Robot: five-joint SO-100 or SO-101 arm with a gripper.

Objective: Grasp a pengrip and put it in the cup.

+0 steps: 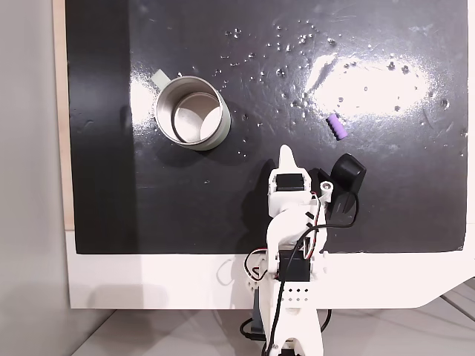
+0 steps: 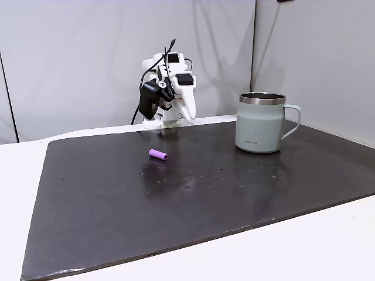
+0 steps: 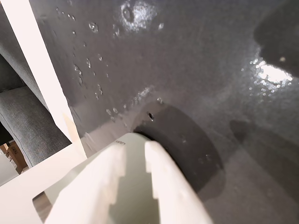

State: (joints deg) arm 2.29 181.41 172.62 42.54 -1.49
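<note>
Pengrip (image 1: 338,127) lies on its side on the black mat (image 1: 371,208), out in the open, and nothing touches it. You can see it in both fixed views, a tiny purple tube (image 2: 157,154). The cup (image 1: 192,111) stands upright, well apart from the pengrip, and it looks empty inside.

So no part of the job looks done yet. The pengrip has to be picked up, carried over and dropped in the cup.

The gripper (image 1: 288,153) is tucked back near the arm's base, between the cup and the pengrip. Its jaws are almost together, with a thin gap, and they hold nothing (image 3: 135,150).

The cup has small dark writing low on its side, but it is too tiny to read.
</note>
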